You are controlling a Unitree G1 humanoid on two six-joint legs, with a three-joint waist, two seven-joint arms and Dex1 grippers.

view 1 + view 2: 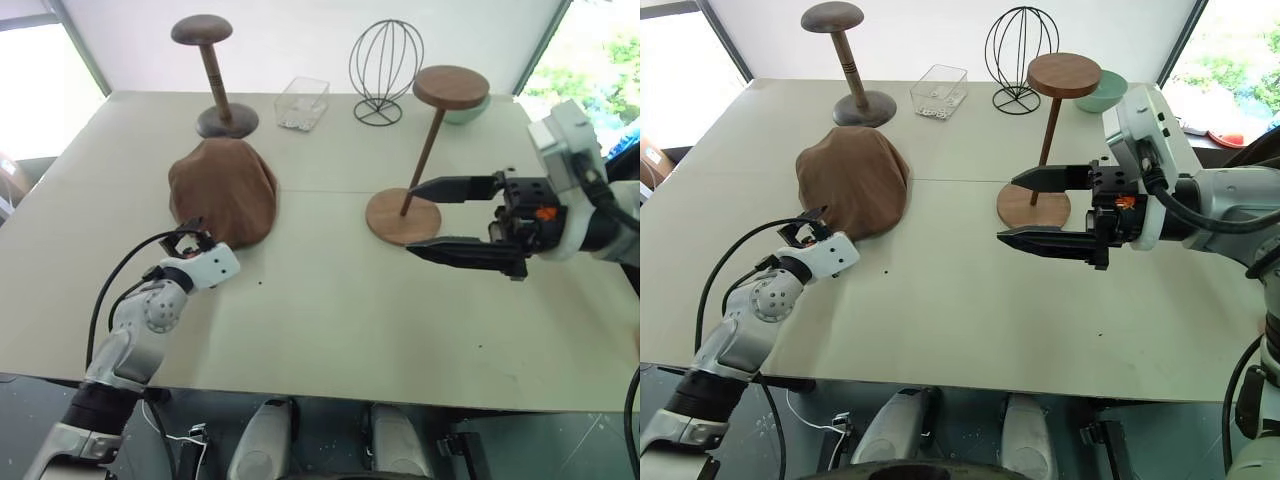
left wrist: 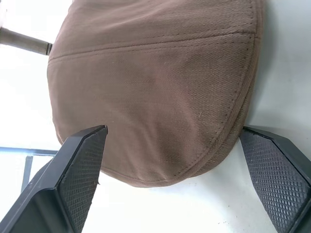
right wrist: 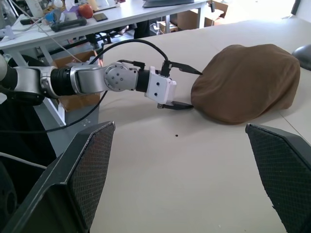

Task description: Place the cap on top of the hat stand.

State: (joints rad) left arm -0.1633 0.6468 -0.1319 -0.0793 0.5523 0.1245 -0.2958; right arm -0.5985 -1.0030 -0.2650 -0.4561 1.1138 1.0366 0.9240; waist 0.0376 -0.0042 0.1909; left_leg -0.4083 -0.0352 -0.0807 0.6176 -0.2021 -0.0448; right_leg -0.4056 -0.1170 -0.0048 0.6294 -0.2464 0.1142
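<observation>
The brown cap (image 1: 222, 190) lies flat on the pale table (image 1: 320, 300), left of the middle. My left gripper (image 3: 187, 87) is at the cap's near edge, open, with one black finger on each side of the rim. In the left wrist view the cap (image 2: 155, 87) sits between the two fingers (image 2: 82, 170). The hat stand (image 1: 425, 150) stands upright right of the middle, its round top disc (image 1: 451, 87) bare. My right gripper (image 1: 1006, 208) hovers over the table just right of the stand's base (image 1: 1050, 208), pointing left. It is open and holds nothing.
At the table's back stand a shorter dark wooden stand (image 1: 213, 75), a clear plastic box (image 1: 302, 103), a black wire head-shaped cage (image 1: 386, 70) and a pale green bowl (image 1: 470, 110). Cluttered desks (image 3: 73, 24) lie beyond the table's left side.
</observation>
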